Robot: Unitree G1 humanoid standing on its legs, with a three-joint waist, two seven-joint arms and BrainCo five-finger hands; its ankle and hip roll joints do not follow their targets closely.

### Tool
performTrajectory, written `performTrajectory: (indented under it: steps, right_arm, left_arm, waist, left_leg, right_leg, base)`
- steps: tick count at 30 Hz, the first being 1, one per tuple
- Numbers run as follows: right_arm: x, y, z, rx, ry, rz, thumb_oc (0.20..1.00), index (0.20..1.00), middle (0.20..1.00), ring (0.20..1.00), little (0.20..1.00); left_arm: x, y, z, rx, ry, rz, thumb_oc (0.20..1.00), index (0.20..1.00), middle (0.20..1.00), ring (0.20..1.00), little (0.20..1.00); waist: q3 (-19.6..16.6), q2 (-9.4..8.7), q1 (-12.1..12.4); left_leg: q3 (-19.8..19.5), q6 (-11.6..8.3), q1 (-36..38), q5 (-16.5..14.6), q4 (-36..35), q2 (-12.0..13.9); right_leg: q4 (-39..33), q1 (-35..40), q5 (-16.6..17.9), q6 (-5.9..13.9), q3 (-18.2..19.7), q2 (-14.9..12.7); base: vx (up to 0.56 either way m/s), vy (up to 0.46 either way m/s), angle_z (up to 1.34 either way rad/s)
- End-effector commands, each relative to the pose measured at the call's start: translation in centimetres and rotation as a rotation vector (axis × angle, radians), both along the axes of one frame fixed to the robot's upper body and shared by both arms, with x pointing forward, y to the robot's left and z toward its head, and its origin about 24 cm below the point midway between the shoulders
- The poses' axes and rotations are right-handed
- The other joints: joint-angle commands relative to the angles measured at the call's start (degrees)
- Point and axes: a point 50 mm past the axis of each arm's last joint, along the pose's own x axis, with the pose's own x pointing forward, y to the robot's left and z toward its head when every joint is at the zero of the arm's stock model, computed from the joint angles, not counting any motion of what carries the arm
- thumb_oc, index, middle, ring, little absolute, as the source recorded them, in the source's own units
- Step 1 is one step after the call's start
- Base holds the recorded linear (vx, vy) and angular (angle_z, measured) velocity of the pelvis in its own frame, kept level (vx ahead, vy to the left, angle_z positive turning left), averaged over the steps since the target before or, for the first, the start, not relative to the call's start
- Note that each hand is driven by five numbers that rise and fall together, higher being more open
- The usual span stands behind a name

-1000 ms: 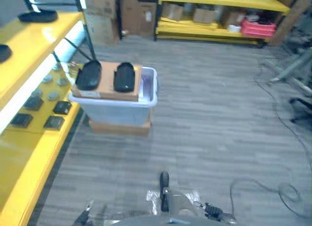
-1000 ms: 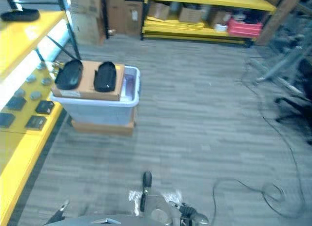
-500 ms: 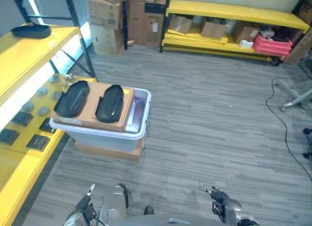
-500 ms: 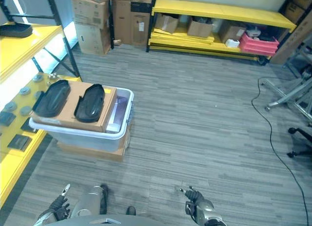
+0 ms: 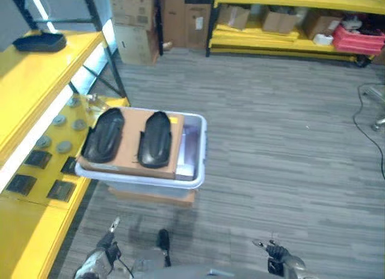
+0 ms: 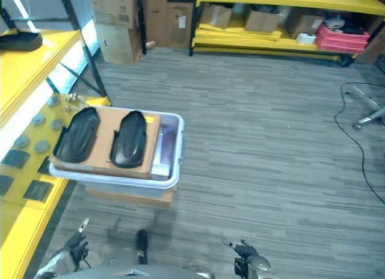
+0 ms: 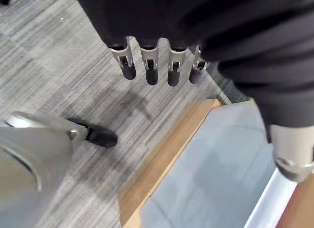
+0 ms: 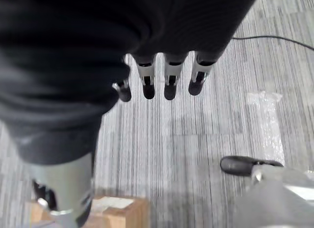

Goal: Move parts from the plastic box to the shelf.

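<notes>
Left eye view: plastic box (image 5: 198, 148) left of centre, two black parts (image 5: 155, 139) on cardboard (image 5: 129, 137) atop it, yellow shelf (image 5: 36, 74) far left. Left robot hand (image 5: 99, 261) and right robot hand (image 5: 278, 262) low, fingers straight, empty. I'd step closer, then take one part at mid-length.

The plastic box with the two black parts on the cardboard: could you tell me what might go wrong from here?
1. The two black parts lie loose on a cardboard sheet across the plastic box; a one-sided grab could tip it.
2. The box sits on a carton, so a bump may shift it.
3. Both hands, left hand and right hand, hang low and open, far from the parts.
</notes>
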Motion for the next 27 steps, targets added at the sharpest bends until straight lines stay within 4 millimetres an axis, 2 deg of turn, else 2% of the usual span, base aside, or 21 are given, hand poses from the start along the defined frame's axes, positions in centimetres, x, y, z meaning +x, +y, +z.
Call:
performTrajectory:
  steps: [1,6,7,9,10,11,15,19,23,24,27]
  right_arm:
    - [0.4,-0.9,0.6,-0.037,-0.038,-0.009,1.0,1.0,1.0,1.0,1.0]
    - [0.7,-0.4,0.4,-0.02,-0.044,-0.027,1.0,1.0,1.0,1.0,1.0]
    - [1.1,-0.2,0.5,-0.012,-0.058,-0.028,1.0,1.0,1.0,1.0,1.0]
    - [2.2,0.3,0.8,-0.008,-0.073,-0.003,1.0,1.0,1.0,1.0,1.0]
    - [2.7,0.5,1.0,-0.008,-0.082,0.031,1.0,1.0,1.0,1.0,1.0]
    - [2.6,0.7,0.9,-0.005,-0.08,0.051,1.0,1.0,1.0,1.0,1.0]
    - [1.4,0.2,0.4,-0.005,-0.065,0.003,1.0,1.0,1.0,1.0,1.0]
    - [1.1,0.0,0.4,-0.009,-0.06,-0.023,1.0,1.0,1.0,1.0,1.0]
    - [0.6,-0.3,0.4,-0.005,-0.056,-0.032,1.0,1.0,1.0,1.0,1.0]
    - [0.7,-0.5,0.6,-0.007,-0.06,-0.025,1.0,1.0,1.0,1.0,1.0]
    - [0.9,-0.9,0.8,-0.022,-0.065,-0.03,1.0,1.0,1.0,1.0,1.0]
  left_arm:
    - [-0.7,0.8,0.0,0.057,0.027,-0.059,1.0,1.0,1.0,1.0,1.0]
    - [0.5,-0.2,0.1,0.062,0.035,-0.212,1.0,1.0,1.0,1.0,1.0]
    - [0.3,-0.2,0.1,0.08,0.054,-0.276,1.0,1.0,1.0,1.0,1.0]
    - [0.1,-0.4,0.0,0.085,0.065,-0.295,1.0,1.0,1.0,1.0,1.0]
    - [0.4,-0.2,0.1,0.088,0.055,-0.271,1.0,1.0,1.0,1.0,1.0]
    - [0.1,0.0,0.1,0.094,0.051,-0.246,1.0,1.0,1.0,1.0,1.0]
    - [-0.8,0.3,-0.1,0.114,0.078,-0.273,1.0,1.0,1.0,1.0,1.0]
    - [-1.1,0.5,-0.2,0.121,0.092,-0.282,1.0,1.0,1.0,1.0,1.0]
    - [-1.5,0.8,-0.2,0.132,0.09,-0.283,1.0,1.0,1.0,1.0,1.0]
    - [-1.8,0.9,-0.2,0.144,0.086,-0.276,1.0,1.0,1.0,1.0,1.0]
    - [-2.1,0.8,-0.2,0.143,0.076,-0.263,1.0,1.0,1.0,1.0,1.0]
  waist:
    - [-1.1,0.56,1.2]
    - [-1.3,0.84,2.2]
    - [-1.4,0.95,2.4]
    - [-1.2,1.56,2.0]
    - [-0.9,1.43,1.6]
    - [-0.6,0.58,1.3]
    - [-1.2,-1.06,2.2]
    - [-2.0,-1.58,2.5]
    - [-2.0,-1.49,2.1]
    - [-1.6,-1.44,1.9]
    - [-0.7,-1.62,2.1]
  left_leg:
    - [-2.7,-2.77,-3.8,-4.9,6.3,1.4]
    - [-1.7,0.64,-4.8,-7.5,9.2,-1.1]
    - [-1.2,1.6,-4.9,-7.8,9.2,-1.6]
    - [-1.2,2.12,-3.4,-7.8,7.7,-1.9]
    - [-0.9,1.35,-3.0,-7.6,7.0,-1.8]
    - [-0.6,0.97,-3.0,-8.3,7.3,-1.9]
    - [-1.3,0.16,-2.5,-7.9,6.5,-0.2]
    - [-1.1,-0.59,-2.1,-7.2,4.7,0.6]
    - [-0.4,-1.45,-1.6,-7.0,4.0,1.9]
    - [-0.4,-2.23,-2.2,-7.3,5.6,2.7]
    - [-2.4,-2.74,-4.2,-8.1,9.9,2.8]
  right_leg:
    - [-4.8,-6.5,11.1,2.23,0.6,-2.2]
    - [-0.5,-8.2,11.0,3.6,1.8,-5.2]
    - [2.8,-9.3,11.9,3.71,1.8,-5.6]
    - [6.3,-13.5,13.7,3.44,1.9,-4.8]
    - [2.4,-15.1,15.0,3.76,1.6,-4.5]
    - [-2.6,-16.0,17.0,4.88,2.2,-4.5]
    - [-6.9,-13.6,17.5,4.97,1.9,-2.9]
    - [-8.6,-12.4,17.2,4.87,0.8,-2.3]
    - [-8.6,-11.7,15.7,3.8,0.0,-1.3]
    - [-8.6,-11.3,14.7,2.62,-0.3,-0.4]
    - [-8.3,-11.4,14.4,1.72,0.4,-0.1]
  base:
    - [0.07,0.252,0.02]
    - [0.05,0.199,0.05]
    - [0.07,0.226,0.11]
    - [0.03,0.112,-0.17]
    - [0.02,-0.124,-0.33]
    - [0.08,-0.255,-0.13]
    - [0.1,-0.27,0.34]
    - [0.04,-0.144,0.33]
    - [0.02,-0.157,0.04]
    - [-0.01,-0.131,0.09]
    - [-0.02,-0.076,0.08]
